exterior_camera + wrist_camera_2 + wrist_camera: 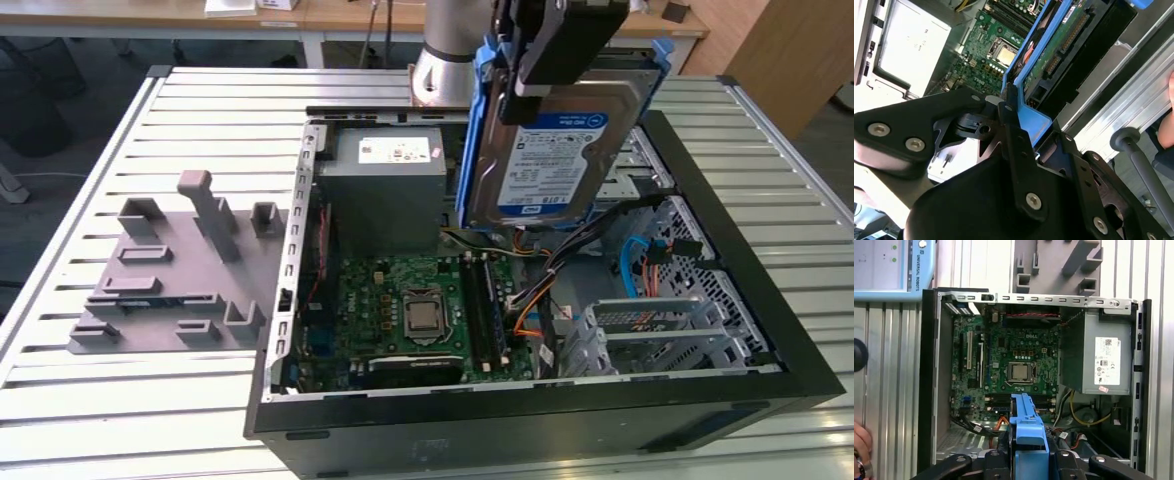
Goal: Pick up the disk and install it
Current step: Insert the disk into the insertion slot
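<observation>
On the slatted grey metal table [134, 420], from the exterior view's left: a grey plastic fixture plate with upright pegs [167, 285] lies near that edge. Beside it, toward the middle, an open black computer case [534, 425] lies on its side. Inside are a grey metal power-supply box with a white sticker [387, 185] at the far wall and a green motherboard [400, 300] nearer.

Above the case's far right corner hangs the flat rectangular silver-grey disk [554, 150], standing on edge with its white-and-blue label outward, raised over the interior. The black gripper [527, 95] is clamped on the disk's blue plastic rail frame, its fingers [1016, 145] pressing the rail's end.

The disk is judged rigid, dense and shock-sensitive, with smooth metal faces. The rail edges offer the safer hold, away from the exposed circuit board and connector. Room looks tight: cables and a perforated metal drive cage [661, 325] crowd the case's right side. A person's hand [860, 442] lies over the table outside the case.
</observation>
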Tool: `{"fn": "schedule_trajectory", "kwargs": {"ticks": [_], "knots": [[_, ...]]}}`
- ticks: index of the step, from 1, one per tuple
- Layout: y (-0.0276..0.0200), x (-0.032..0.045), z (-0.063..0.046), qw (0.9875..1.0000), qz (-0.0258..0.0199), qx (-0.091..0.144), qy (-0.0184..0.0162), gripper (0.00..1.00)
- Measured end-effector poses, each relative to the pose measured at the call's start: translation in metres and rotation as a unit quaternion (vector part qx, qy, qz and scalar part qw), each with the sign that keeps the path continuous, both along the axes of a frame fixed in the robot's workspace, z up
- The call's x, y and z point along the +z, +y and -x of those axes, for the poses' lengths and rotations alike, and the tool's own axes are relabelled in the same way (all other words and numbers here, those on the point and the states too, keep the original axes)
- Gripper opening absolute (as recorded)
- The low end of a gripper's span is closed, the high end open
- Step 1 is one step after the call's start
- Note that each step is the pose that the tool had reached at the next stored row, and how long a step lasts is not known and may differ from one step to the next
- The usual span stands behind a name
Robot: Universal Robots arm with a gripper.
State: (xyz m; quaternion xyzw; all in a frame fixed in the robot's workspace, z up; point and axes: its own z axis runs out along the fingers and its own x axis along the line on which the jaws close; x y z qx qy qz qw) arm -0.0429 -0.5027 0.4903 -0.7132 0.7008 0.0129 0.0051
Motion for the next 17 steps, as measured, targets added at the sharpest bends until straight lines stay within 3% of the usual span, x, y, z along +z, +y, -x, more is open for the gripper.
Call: {"fn": "schedule_trajectory", "kwargs": {"ticks": [13, 17], "knots": [[-0.0254, -0.0042, 0.000, 1.0000, -0.0001, 0.000, 0.0000, 0.36], [-0.0287, -0.0055, -0.001, 1.0000, -0.0001, 0.000, 0.0000, 0.36]]}}
